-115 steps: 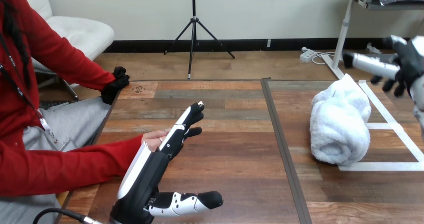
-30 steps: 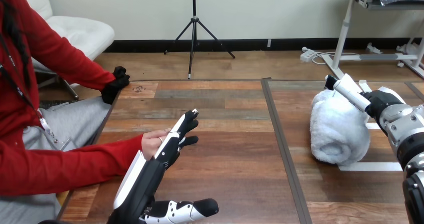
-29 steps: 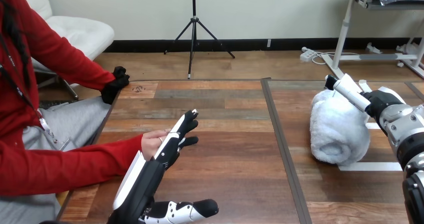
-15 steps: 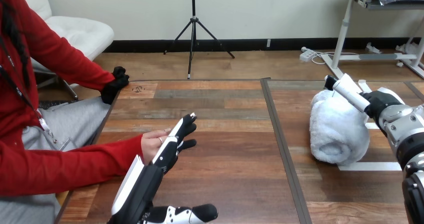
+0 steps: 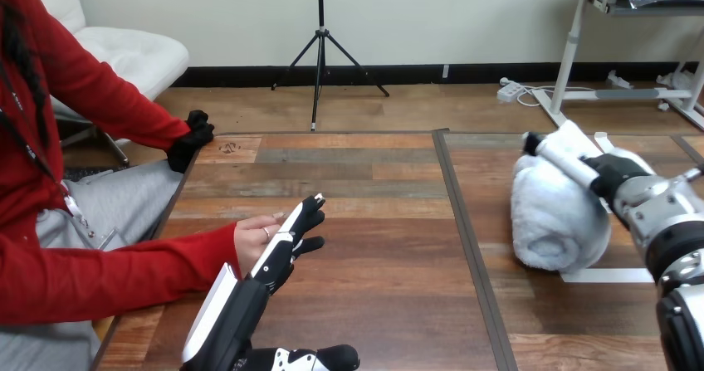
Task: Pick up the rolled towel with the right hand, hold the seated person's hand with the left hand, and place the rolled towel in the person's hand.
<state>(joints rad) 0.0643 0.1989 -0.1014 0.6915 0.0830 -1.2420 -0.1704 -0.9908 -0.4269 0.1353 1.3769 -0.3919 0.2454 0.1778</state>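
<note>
Head view: the rolled towel (image 5: 550, 217) is a thick white bundle of fluffy terry. It lies on its side on the right half of the wooden table (image 5: 374, 180), at about 3 o'clock from the table's middle. Its long axis runs from near to far, and the end at its 6 o'clock shows the curled layers of the roll. Its surface is soft and lumpy, bulging wider toward the far end. A strip of white tape (image 5: 610, 275) on the table runs out from under the towel's near end toward 3 o'clock.

The right hand (image 5: 610, 176) rests on the towel's upper far part, at its 1 o'clock, with the silver forearm reaching in from the view's right edge. I cannot tell whether this hand grips the towel or only lies on it.

Well apart, at 8 o'clock from the table's middle, the left hand (image 5: 261, 284) stands on edge, released, its fingers (image 5: 292, 231) straight and pointing to 1 o'clock and its thumb sticking out toward 3 o'clock. The person's hand (image 5: 251, 234), at the end of a red sleeve, lies just at 9 o'clock of those fingers. The left hand is not curled round it, and I cannot tell whether the two touch.
</note>
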